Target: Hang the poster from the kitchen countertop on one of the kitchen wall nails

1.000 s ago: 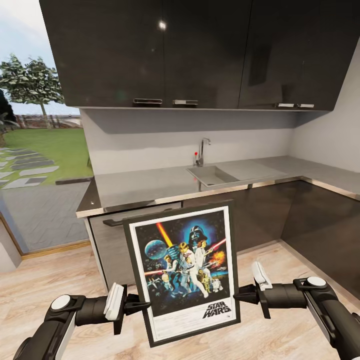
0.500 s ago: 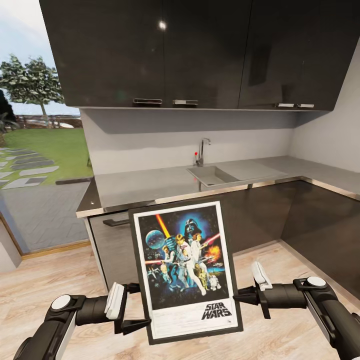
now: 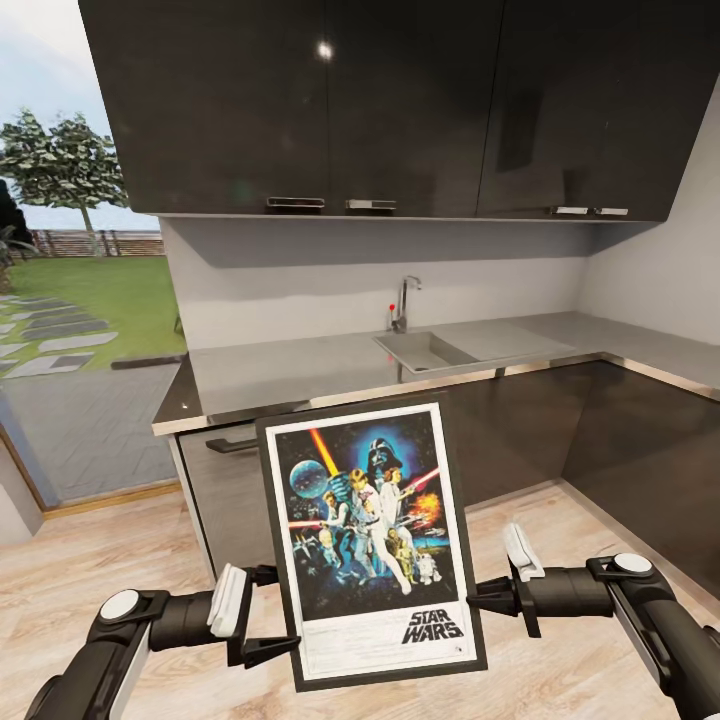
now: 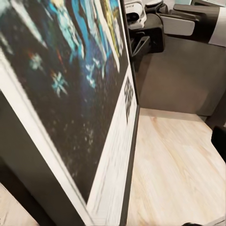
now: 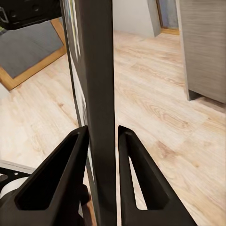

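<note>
The poster (image 3: pixel 368 540) stands upright in the air in front of me, its Star Wars artwork facing my head camera, below the front edge of the kitchen countertop (image 3: pixel 300 365). My right gripper (image 3: pixel 472 597) is shut on the poster's right edge; in the right wrist view its two fingers (image 5: pixel 70 160) clamp the thin black frame (image 5: pixel 96 94) from both sides. My left gripper (image 3: pixel 285 610) is open at the poster's lower left edge, one finger above and one below, spread apart. The left wrist view looks along the poster's face (image 4: pixel 70 94) at close range.
The countertop carries a recessed sink (image 3: pixel 425 350) and a chrome tap (image 3: pixel 403 300), with dark upper cabinets (image 3: pixel 350 100) above and dark lower cabinets (image 3: pixel 600 440) running round the right corner. At the left, glass (image 3: pixel 70 300) opens onto a garden. The floor (image 3: pixel 100 570) is light wood.
My left gripper's fingers have opened and come off the poster's left edge. The poster has turned a little in place and tilted slightly, still held by the right gripper.
</note>
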Available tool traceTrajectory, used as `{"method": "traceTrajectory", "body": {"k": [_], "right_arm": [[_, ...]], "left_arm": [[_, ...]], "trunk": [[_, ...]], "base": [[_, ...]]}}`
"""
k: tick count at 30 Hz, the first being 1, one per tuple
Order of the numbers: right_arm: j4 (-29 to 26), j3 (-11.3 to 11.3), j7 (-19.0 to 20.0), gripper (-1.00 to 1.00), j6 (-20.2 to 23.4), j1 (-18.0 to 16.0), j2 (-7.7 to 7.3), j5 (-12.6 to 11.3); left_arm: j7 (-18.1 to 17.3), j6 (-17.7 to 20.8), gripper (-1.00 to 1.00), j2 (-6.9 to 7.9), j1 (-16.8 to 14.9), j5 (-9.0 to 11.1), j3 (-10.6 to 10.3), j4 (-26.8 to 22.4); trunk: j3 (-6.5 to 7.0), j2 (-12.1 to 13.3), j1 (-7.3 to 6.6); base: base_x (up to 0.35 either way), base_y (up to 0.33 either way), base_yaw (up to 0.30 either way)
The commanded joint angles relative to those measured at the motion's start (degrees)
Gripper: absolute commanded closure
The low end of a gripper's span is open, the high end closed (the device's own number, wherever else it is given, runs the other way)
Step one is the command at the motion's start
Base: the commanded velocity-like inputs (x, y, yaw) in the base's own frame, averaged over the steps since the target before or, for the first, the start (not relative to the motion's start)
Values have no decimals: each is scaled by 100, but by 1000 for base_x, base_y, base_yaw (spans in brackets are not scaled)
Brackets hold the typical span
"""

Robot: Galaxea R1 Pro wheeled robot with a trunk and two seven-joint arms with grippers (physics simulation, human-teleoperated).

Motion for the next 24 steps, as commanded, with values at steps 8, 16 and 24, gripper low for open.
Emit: {"method": "traceTrajectory", "body": {"k": [8, 16, 24], "right_arm": [[-2, -4, 33, 100, 74, -4, -4, 2], [-2, -8, 33, 100, 74, -4, -6, 3], [-2, -11, 33, 100, 74, -4, -8, 2]], "left_arm": [[-27, 29, -100, 17, -2, -16, 123, 2], [-34, 14, -100, 85, -2, -20, 437, 2], [-45, 12, -100, 297, -2, -18, 630, 10]], "trunk": [[-6, -4, 0], [-6, -4, 0], [-6, -4, 0]], "base": [[0, 0, 0], [0, 0, 0], [0, 0, 0]]}}
